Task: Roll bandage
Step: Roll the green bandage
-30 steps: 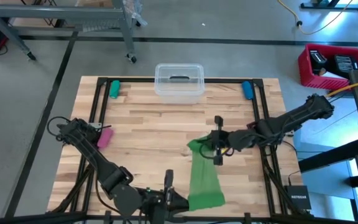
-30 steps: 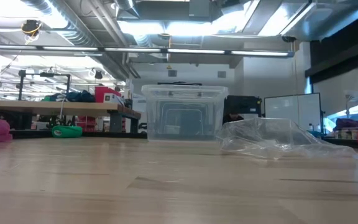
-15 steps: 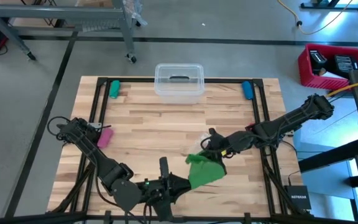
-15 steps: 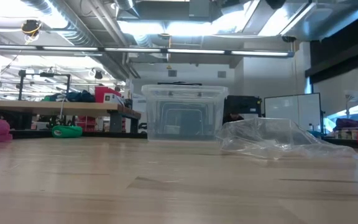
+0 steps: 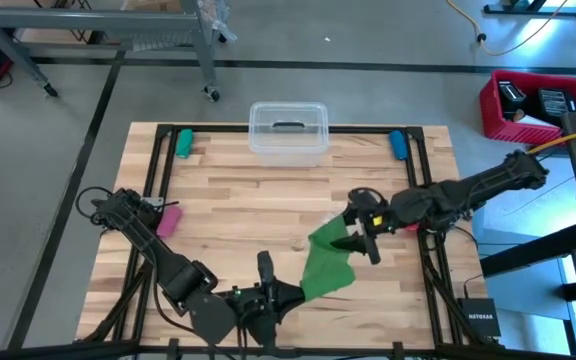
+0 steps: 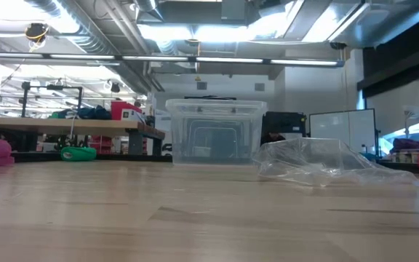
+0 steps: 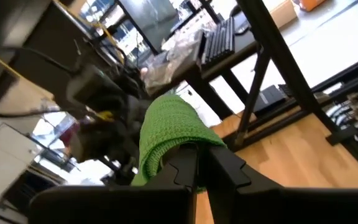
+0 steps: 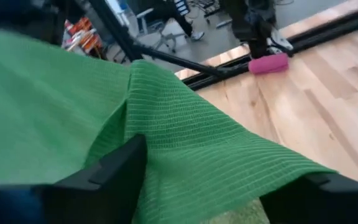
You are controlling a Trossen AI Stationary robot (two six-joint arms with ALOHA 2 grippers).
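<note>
The bandage [image 5: 328,265] is a bright green strip hanging slantwise in the air over the table's near middle, bunched along its length. My left gripper [image 5: 286,292] is at the strip's near end, close to the table's near edge, and is shut on it [image 7: 197,163]. My right gripper [image 5: 356,238] is at the strip's far end. In the right wrist view its fingers stand wide open [image 8: 216,177], with the green cloth [image 8: 185,137] spread between them. The low view shows neither gripper nor the bandage. My left gripper pinches the bandage's near end [image 7: 178,138] between its two shut fingers; the cloth bunches up in a hump just past the fingertips. One layer or several, I cannot tell. My right gripper has the bandage's far end between its open fingers [image 8: 114,171]; whether they touch the cloth I cannot tell.
A clear plastic box [image 5: 288,128] stands at the far edge's middle. A green roll [image 5: 183,142] and a blue roll [image 5: 398,143] lie at the far corners, a pink roll [image 5: 169,220] at the left. A crumpled clear bag [image 6: 318,161] lies on the table's right half.
The bandage hung long in the air toward the near edge; now it is gathered shorter and slanted. My left gripper has drawn its near end away from the near edge. My right gripper first dipped toward the near edge with the far end, then went back toward the far right.
</note>
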